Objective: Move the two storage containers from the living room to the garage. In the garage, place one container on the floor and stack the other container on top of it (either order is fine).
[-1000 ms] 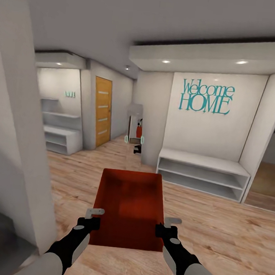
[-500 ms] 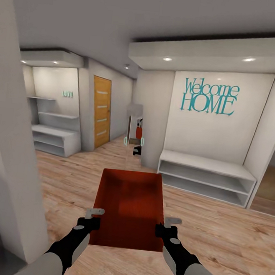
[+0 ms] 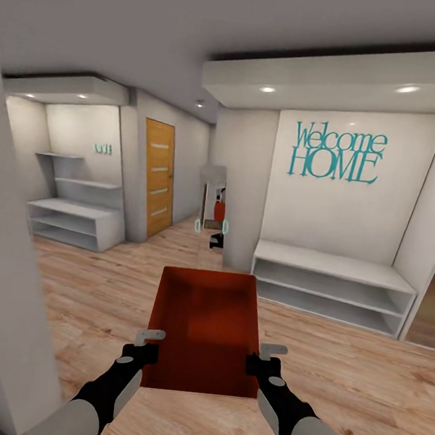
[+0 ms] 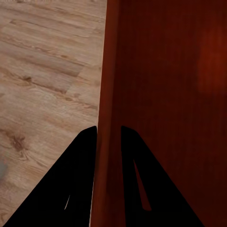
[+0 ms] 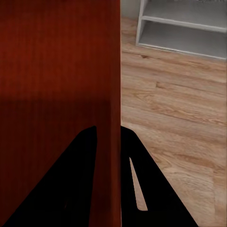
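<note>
Container [image 3: 203, 332] rides out front over wood flooring, held between left gripper [image 3: 144, 345] and right gripper [image 3: 260, 358]; carrying step, steering toward the orange door [image 3: 157, 176] next; each wrist view shows fingers [image 4: 87, 142] [image 5: 127, 142] pinching a side wall.

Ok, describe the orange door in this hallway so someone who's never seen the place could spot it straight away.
Start at the teal Welcome HOME lettering on the white wall above the low white shelf bench. Look left past the corner pillar into the side passage: the orange door stands there, just right of the white shelving alcove. It is the one warm wood-toned panel among white walls, crossed by four narrow pale horizontal slits.
</note>
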Available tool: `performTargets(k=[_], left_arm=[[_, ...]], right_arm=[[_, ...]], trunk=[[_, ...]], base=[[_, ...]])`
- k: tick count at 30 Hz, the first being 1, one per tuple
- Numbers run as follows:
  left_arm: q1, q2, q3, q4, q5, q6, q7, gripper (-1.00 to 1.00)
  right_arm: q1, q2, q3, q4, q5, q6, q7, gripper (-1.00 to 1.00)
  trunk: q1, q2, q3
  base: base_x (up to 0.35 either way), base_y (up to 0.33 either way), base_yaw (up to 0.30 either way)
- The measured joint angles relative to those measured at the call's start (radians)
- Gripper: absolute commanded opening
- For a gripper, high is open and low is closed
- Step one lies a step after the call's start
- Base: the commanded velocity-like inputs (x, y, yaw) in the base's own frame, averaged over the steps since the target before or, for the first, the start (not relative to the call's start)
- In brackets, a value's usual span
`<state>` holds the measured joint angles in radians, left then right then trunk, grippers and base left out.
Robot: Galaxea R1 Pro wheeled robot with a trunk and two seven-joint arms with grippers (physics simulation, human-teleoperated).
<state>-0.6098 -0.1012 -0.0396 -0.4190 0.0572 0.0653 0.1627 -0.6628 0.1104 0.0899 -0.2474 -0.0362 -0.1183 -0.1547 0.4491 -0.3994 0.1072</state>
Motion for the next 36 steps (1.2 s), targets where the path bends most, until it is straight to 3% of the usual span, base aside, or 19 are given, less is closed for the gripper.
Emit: performTargets(k=[36], left_arm=[[0.0,0.0,-0.002,-0.001,0.003,0.0,0.002,-1.0]], right_arm=[[0.0,0.0,-0.003,-0.002,0.004,0.002,0.001,-1.0]], trunk=[[0.0,0.0,0.0]], base=[[0.323,0.0,0.0]])
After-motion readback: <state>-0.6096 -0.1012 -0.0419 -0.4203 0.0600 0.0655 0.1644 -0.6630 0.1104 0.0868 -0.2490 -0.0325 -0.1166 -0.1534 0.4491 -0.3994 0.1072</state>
